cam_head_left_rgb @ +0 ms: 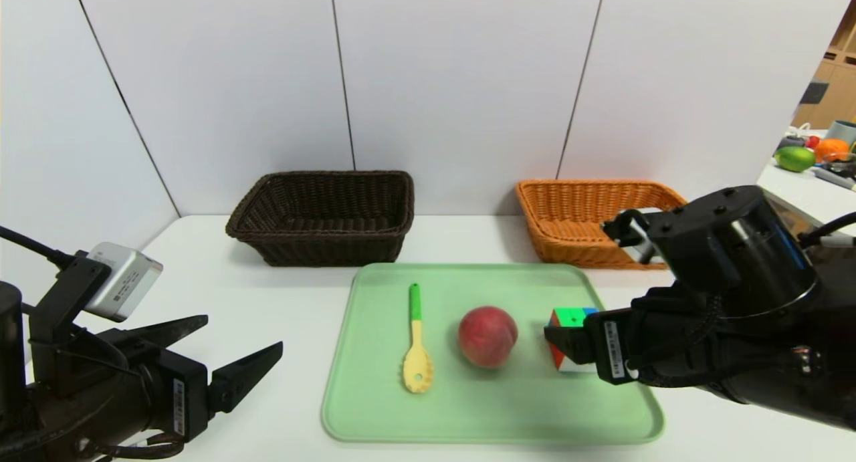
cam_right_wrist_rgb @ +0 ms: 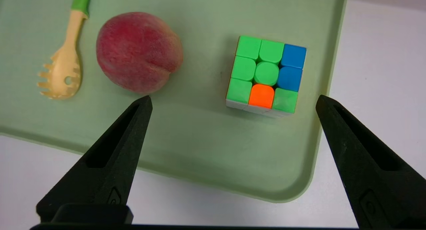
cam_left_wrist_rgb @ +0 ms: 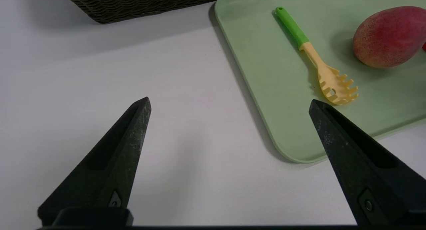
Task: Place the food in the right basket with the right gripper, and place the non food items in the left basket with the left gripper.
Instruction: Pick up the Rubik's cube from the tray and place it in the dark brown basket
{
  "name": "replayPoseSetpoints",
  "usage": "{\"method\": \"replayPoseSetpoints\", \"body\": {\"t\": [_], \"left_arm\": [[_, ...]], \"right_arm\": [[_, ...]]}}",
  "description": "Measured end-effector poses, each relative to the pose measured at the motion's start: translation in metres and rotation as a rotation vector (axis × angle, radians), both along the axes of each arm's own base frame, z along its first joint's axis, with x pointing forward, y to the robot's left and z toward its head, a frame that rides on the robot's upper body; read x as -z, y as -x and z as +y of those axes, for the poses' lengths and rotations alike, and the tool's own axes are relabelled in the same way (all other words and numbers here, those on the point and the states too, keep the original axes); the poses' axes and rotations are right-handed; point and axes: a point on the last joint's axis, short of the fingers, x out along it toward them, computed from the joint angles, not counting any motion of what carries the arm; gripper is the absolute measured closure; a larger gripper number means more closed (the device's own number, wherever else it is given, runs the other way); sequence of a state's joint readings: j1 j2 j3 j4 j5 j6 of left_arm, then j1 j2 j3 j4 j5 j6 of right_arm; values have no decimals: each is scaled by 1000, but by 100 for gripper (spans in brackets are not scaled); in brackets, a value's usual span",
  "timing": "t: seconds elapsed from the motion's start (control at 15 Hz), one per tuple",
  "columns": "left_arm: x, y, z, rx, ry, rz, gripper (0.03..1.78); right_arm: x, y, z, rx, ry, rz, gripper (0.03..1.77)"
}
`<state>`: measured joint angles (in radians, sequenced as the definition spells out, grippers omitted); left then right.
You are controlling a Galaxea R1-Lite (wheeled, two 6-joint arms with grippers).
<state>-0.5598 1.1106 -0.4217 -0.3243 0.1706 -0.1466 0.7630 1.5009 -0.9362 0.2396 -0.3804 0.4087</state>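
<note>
My right gripper is hanging wide open and empty over the tray's near right edge; the peach is lying forward-left, cube straight ahead.

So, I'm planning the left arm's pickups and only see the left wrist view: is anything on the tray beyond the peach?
Observer: Yes. A puzzle cube sits on the green tray, with the peach between it and the pasta spoon.
Operator: Where's the right arm?
Observer: The right gripper hovers over the tray's near right corner, jaws open, empty, with the cube just ahead of them.
Operator: And the food basket?
Observer: The orange basket stands behind the tray's far right corner, apart from the dark basket.
</note>
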Motion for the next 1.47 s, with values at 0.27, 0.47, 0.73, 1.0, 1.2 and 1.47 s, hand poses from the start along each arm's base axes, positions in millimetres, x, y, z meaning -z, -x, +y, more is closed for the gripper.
{"method": "replayPoseSetpoints", "body": {"t": [0.27,0.47,0.73,1.0,1.2,1.47], "left_arm": [[2,2,1,-1,-1,3,12],[1,3,2,-2,-1,1,12],[1,4,2,-3,-3,-5,12],[1,4,3,-3,-4,-4,12],[1,4,3,-2,-5,-5,12],[2,4,3,0,-5,-3,12]], "right_arm": [[2,-2,3,34,90,54,10],[4,-1,3,34,101,61,10],[7,-2,4,35,103,64,10],[12,-8,10,36,96,48,10],[20,-16,15,76,119,8,10],[30,-23,16,101,152,15,10]]}}
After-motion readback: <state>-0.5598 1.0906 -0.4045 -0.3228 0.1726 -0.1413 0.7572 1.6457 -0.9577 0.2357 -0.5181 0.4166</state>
